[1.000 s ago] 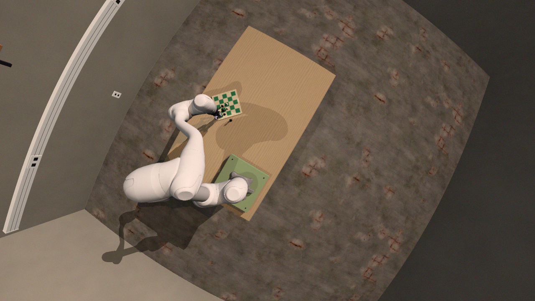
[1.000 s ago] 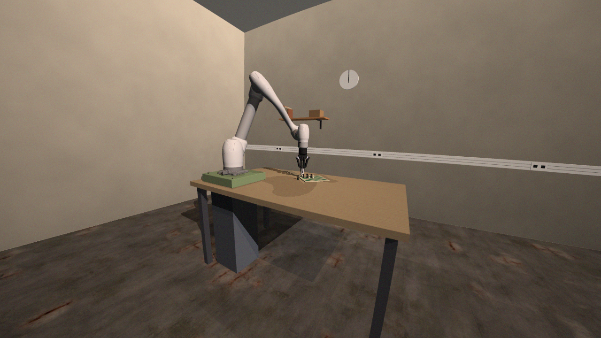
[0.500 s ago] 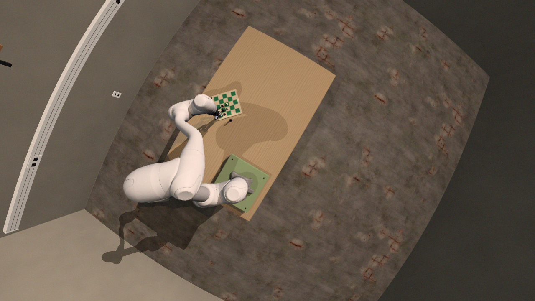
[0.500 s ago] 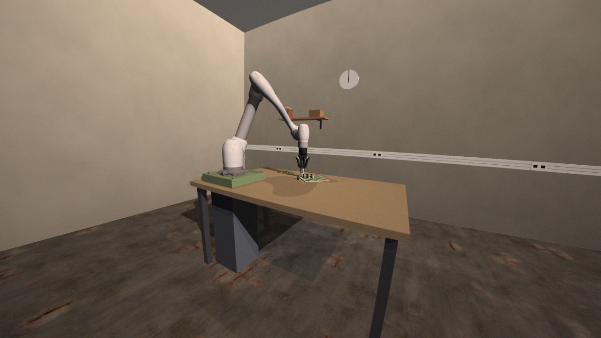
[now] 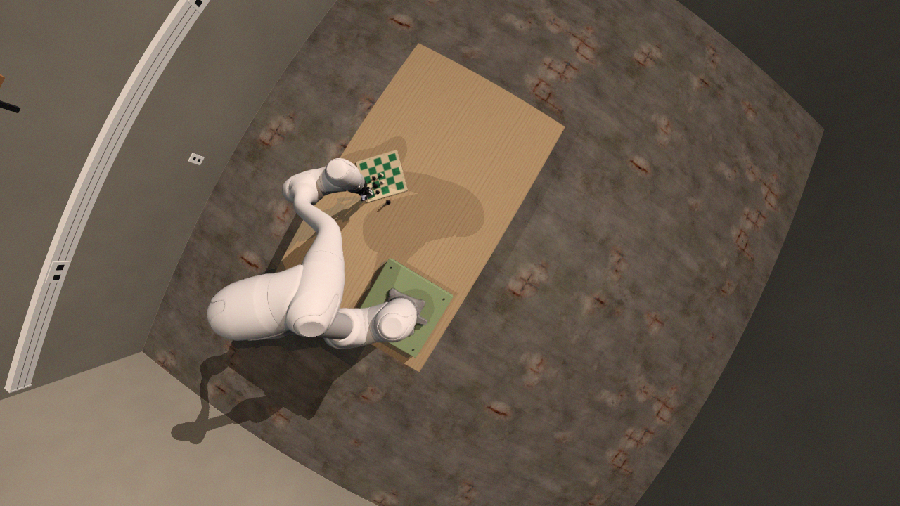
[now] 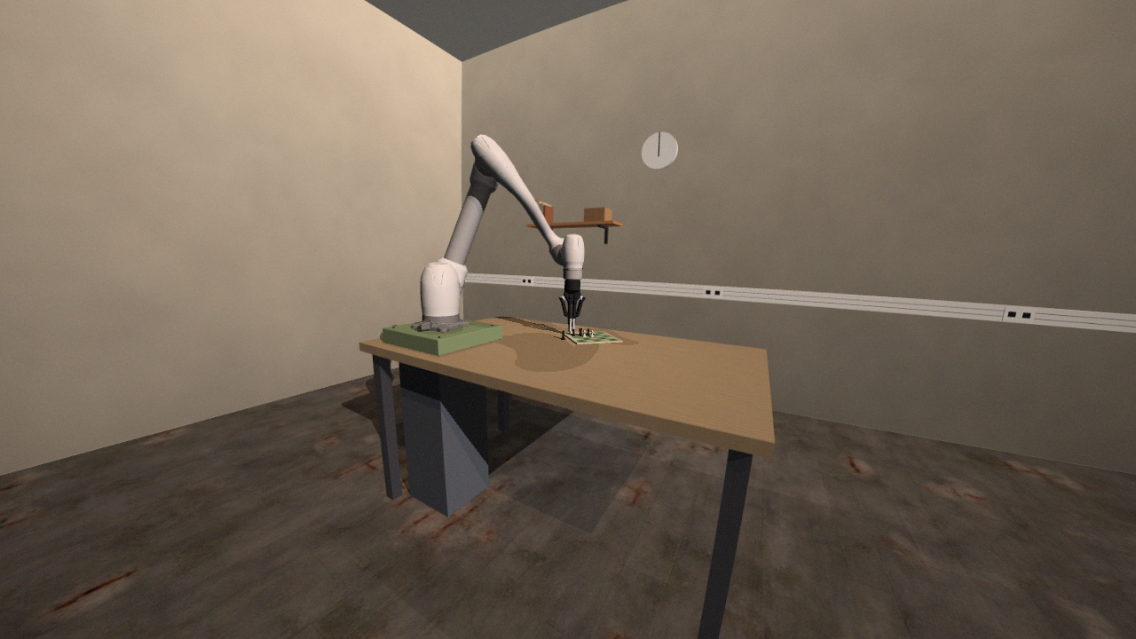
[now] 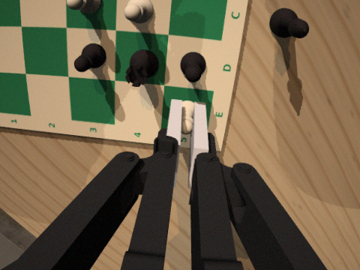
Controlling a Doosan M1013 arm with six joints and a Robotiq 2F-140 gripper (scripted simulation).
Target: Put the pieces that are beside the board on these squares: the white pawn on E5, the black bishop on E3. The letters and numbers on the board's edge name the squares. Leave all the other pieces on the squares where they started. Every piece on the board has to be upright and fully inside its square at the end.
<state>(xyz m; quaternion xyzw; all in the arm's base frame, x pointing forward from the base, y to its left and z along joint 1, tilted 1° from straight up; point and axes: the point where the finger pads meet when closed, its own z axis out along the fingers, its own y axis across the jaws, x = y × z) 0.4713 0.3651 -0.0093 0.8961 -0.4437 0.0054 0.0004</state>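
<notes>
My gripper (image 7: 186, 118) (image 5: 366, 193) (image 6: 571, 326) is shut on the white pawn (image 7: 187, 121). It holds the pawn low over the green square E5, at the board's near corner. I cannot tell whether the pawn's base touches the board. The green and cream chessboard (image 7: 30, 45) (image 5: 391, 160) (image 6: 608, 339) lies on the wooden table (image 5: 465, 144). The black bishop (image 7: 287, 24) (image 5: 387, 202) stands upright on the table beside the board, off the edge marked with letters.
Two white pawns (image 7: 82, 0) (image 7: 138, 8) stand in row C. A black pawn (image 7: 90, 57), a black knight (image 7: 142, 65) and another black pawn (image 7: 193, 65) stand in row D, just beyond my fingers. The arm's green base plate (image 5: 412, 295) sits at the table's end.
</notes>
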